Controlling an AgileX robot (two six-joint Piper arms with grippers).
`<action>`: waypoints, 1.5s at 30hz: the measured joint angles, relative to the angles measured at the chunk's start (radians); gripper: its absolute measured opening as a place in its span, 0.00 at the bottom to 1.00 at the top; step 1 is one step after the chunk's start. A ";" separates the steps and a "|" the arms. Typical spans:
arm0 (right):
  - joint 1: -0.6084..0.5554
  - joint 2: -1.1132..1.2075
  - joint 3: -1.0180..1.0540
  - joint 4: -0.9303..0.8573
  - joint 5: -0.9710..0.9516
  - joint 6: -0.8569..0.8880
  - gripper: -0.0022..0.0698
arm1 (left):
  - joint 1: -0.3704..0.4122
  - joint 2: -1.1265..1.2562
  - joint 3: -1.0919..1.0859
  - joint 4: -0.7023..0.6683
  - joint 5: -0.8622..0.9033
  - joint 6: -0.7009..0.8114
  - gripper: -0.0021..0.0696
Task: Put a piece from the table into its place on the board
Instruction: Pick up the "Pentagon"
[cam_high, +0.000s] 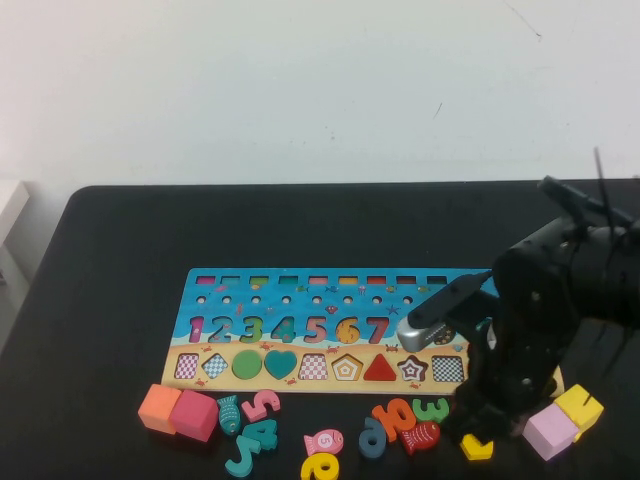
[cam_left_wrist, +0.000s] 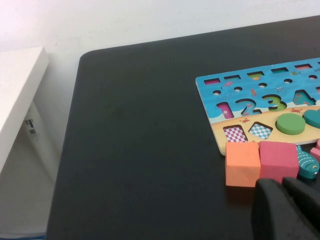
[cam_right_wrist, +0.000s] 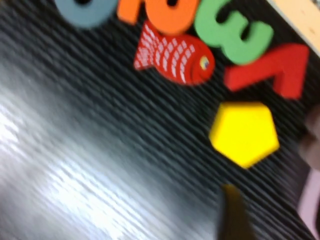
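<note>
Pentagon piece (cam_high: 477, 447) lies on the table (cam_high: 110, 300) just under the right hand (cam_high: 478, 420), finger spread unclear.

This looks like a robot test room, a kind of lab, and not a home. A black table (cam_high: 120, 270) stands against a bare white wall (cam_high: 300, 80), and a black robot arm (cam_high: 540, 320) reaches over it. On the table lie only a children's puzzle board (cam_high: 330, 340) with numbers and shapes, loose toy pieces and some colored blocks (cam_high: 180, 410), laid out for the robot.
</note>
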 joint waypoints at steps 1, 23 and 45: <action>0.000 0.010 0.000 0.011 -0.016 0.009 0.56 | 0.000 0.000 0.000 0.000 0.000 0.000 0.03; 0.000 0.159 -0.010 0.044 -0.140 0.070 0.71 | 0.000 0.000 0.000 0.000 0.000 0.000 0.03; 0.000 0.164 -0.030 -0.044 -0.116 0.028 0.69 | 0.000 0.000 0.000 0.000 0.000 0.000 0.03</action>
